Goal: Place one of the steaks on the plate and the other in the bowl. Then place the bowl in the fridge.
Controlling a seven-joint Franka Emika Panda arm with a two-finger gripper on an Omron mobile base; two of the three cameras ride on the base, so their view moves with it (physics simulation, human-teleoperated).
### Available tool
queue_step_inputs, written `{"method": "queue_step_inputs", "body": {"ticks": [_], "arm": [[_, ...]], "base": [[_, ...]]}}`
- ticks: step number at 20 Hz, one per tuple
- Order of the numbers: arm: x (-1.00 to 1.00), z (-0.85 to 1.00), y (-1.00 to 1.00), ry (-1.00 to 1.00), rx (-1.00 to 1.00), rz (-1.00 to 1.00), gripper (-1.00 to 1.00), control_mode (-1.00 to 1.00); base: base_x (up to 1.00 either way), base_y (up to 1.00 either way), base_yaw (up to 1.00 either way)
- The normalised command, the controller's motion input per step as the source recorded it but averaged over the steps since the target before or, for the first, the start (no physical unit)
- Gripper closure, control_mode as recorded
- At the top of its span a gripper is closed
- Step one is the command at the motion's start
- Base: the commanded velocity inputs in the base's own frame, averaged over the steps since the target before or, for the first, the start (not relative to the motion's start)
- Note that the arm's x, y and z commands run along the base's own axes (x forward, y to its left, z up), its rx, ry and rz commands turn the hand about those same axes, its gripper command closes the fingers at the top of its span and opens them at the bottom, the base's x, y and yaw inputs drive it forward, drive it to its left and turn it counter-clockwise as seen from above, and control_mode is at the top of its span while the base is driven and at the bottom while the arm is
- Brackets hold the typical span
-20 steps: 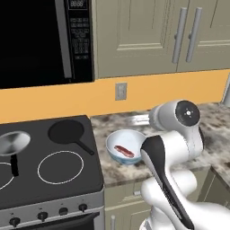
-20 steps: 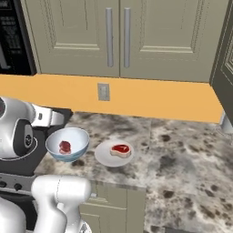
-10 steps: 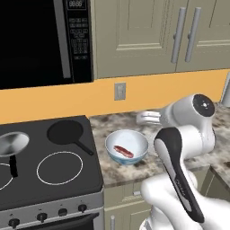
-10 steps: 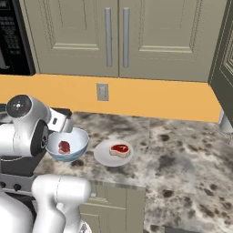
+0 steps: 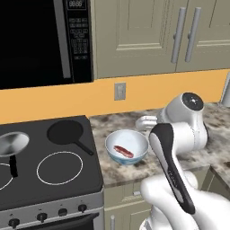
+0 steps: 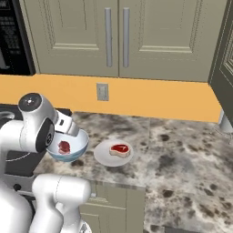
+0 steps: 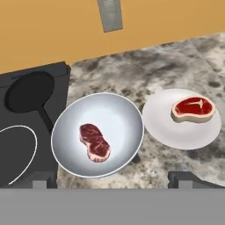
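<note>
The white bowl (image 7: 99, 134) sits on the marbled counter with one steak (image 7: 94, 141) lying in it. Just to its right the small white plate (image 7: 182, 118) carries the other steak (image 7: 193, 108). My gripper (image 7: 113, 181) hovers above and in front of both, open, its fingertips (image 7: 44, 182) spread wide with nothing between them. In the right base view my hand hangs over the bowl (image 6: 68, 145), beside the plate (image 6: 113, 152). In the left base view my arm stands right of the bowl (image 5: 126, 147). A panelled cabinet door hangs at the far right.
Left of the bowl is the black stove (image 5: 49, 179), with a black pan (image 5: 65, 132) at the back and a grey pan (image 5: 11, 143) at the left. A microwave (image 5: 40, 40) and cabinets (image 6: 113, 36) hang above. The counter (image 6: 182, 159) runs on to the right.
My arm has swung a little to the right and the hand now hangs over the bowl. Bowl, plate and both steaks lie where they were.
</note>
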Motion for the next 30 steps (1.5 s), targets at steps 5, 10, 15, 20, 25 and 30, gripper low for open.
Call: {"method": "queue_step_inputs", "body": {"ticks": [5, 10, 15, 20, 25, 30], "arm": [[0.01, -0.32, -0.23, 0.08, 0.06, 0.0, -1.0, -1.0], [0.04, -0.27, -0.07, 0.01, -0.02, -0.04, -1.0, -1.0], [0.15, -0.44, 0.0, 0.04, -0.02, -0.08, -1.0, -1.0], [0.16, -0.36, -0.01, 0.19, 0.0, -0.06, -1.0, -1.0], [0.16, -0.37, -0.01, 0.24, 0.0, -0.05, -1.0, -1.0], [0.24, -0.22, -0.03, 0.09, 0.0, -0.02, -1.0, -1.0]], "base": [[0.0, 0.0, 0.0], [0.0, 0.0, 0.0], [0.0, 0.0, 0.0], [0.0, 0.0, 0.0], [0.0, 0.0, 0.0], [0.0, 0.0, 0.0]]}}
